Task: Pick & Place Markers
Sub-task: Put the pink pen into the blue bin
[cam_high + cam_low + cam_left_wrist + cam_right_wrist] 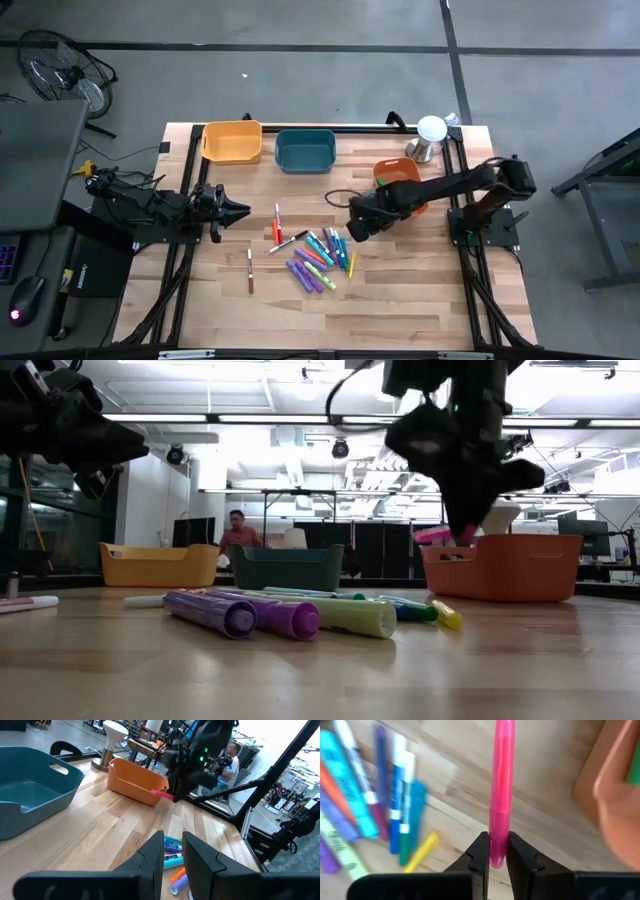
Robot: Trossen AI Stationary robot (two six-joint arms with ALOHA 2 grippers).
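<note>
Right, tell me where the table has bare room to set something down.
Bare wood runs along the near edge of the table, below the marker pile, and between the yellow bin and the lone brown marker. Crowded around the pile, near the orange bin.
</note>
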